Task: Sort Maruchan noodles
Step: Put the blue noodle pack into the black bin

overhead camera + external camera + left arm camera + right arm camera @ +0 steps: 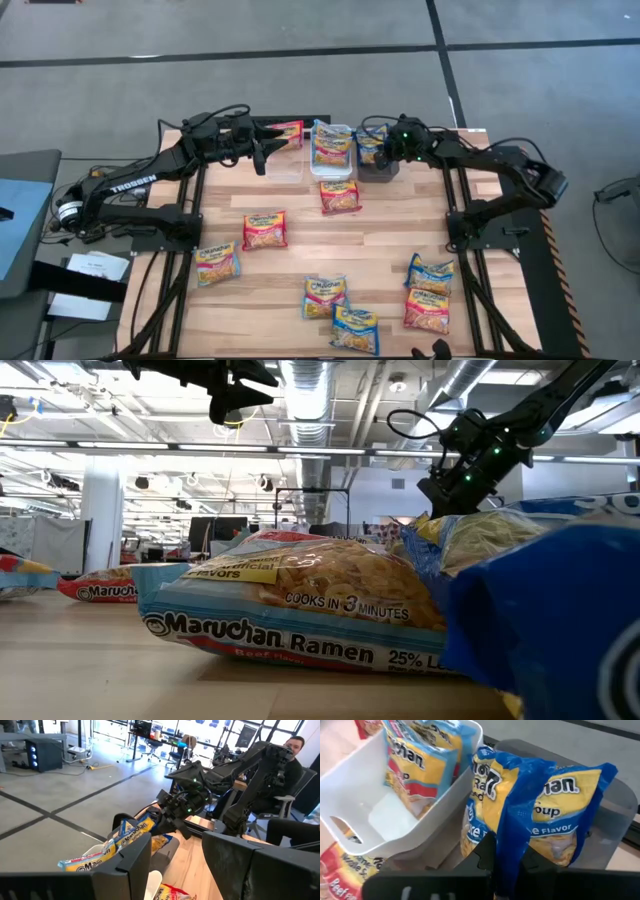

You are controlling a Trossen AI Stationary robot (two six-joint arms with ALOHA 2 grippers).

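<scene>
Seven Maruchan noodles packets [265, 230] are lying loose on the bench [380, 255], so we are judging the sort well short of half done. Binned so far: a red packet in the clear bin [283, 160], a yellow stack in the white bin [333, 165], and a blue-banded packet [540, 820] over the dark-grey bin [379, 168].

The right end effector [385, 152] is pinching that blue packet's edge at the grey bin. The left end effector [262, 150] is hovering by the clear bin, fingers parted, empty.

The right wrist view is showing the pinch. Only the high view is giving us the loose count. The low view is mostly blocked by a beef packet [290, 610].
</scene>
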